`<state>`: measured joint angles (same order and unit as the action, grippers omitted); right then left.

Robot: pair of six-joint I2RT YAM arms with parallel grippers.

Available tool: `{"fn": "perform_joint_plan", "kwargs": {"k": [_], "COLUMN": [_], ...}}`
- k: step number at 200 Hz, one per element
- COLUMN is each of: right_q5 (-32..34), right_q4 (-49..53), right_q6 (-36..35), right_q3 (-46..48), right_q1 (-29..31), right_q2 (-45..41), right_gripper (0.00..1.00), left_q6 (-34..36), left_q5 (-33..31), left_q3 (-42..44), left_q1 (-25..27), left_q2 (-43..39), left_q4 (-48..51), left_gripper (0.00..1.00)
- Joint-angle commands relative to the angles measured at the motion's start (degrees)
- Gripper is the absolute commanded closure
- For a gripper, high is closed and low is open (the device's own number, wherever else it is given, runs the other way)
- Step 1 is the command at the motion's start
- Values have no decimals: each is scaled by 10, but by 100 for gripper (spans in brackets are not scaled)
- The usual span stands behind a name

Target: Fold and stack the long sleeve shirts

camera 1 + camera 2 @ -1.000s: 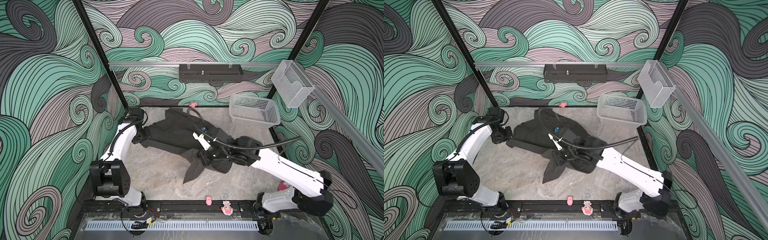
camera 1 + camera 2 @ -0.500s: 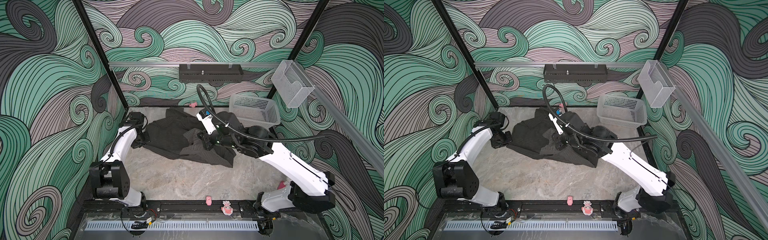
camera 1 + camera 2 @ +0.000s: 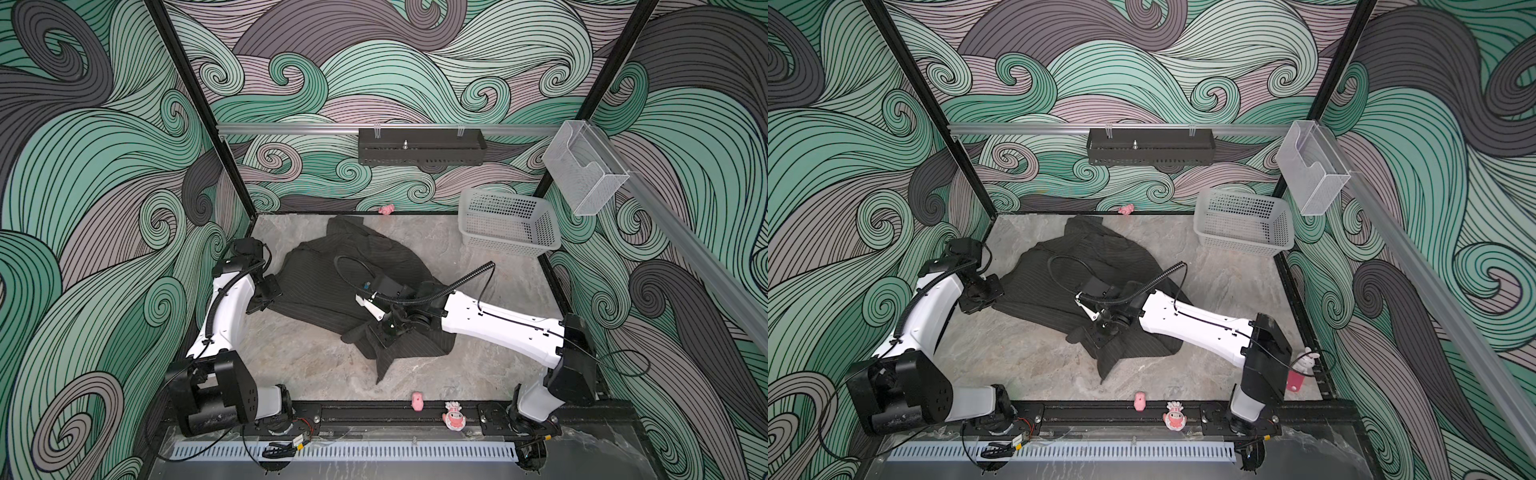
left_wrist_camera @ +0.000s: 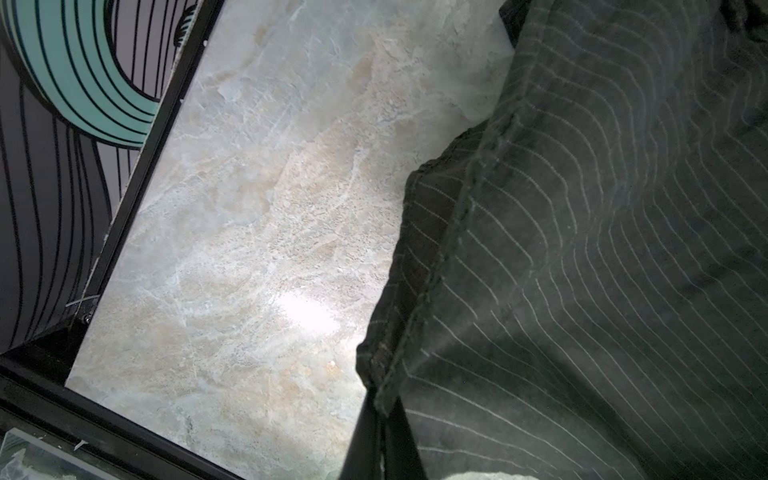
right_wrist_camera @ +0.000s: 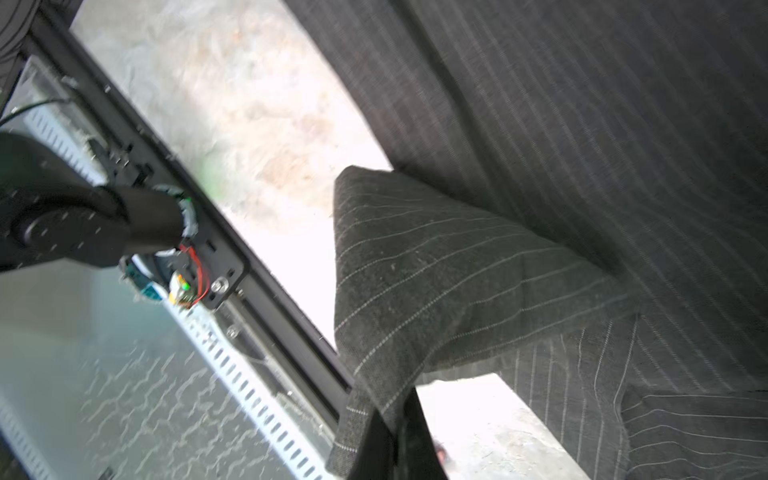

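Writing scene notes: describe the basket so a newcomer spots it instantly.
Take the marble table and look at its far right corner, right of the dark shirt. The basket sits there: white, perforated, open-topped, down on the table, unlike the clear holder hung above it.

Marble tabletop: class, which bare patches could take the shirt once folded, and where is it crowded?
Widest bare patch: front left, bordered by the left arm, the shirt and the front rail. Another lies at the right, between shirt, basket and right arm. The middle is crowded with the crumpled shirt.
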<state>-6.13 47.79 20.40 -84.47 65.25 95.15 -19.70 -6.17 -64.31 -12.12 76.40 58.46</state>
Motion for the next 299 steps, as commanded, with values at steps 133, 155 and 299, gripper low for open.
{"fn": "perform_joint_plan", "kwargs": {"k": [133,155,299], "right_q5": [168,162,118], "right_q4": [-12,-15,-7], "right_q6": [98,92,39], "right_q3": [74,77,-44], "right_q1": [-384,-420,-430], "right_q2": [-43,3,243], "right_gripper": [47,47,35], "left_q6": [-51,-58,6], "left_q5": [127,128,-9], "left_q3": [-210,-228,-207], "left_q1": [79,97,55], "left_q2": [238,307,405], "left_q4": [-41,-47,35], "left_gripper": [55,55,55]}}
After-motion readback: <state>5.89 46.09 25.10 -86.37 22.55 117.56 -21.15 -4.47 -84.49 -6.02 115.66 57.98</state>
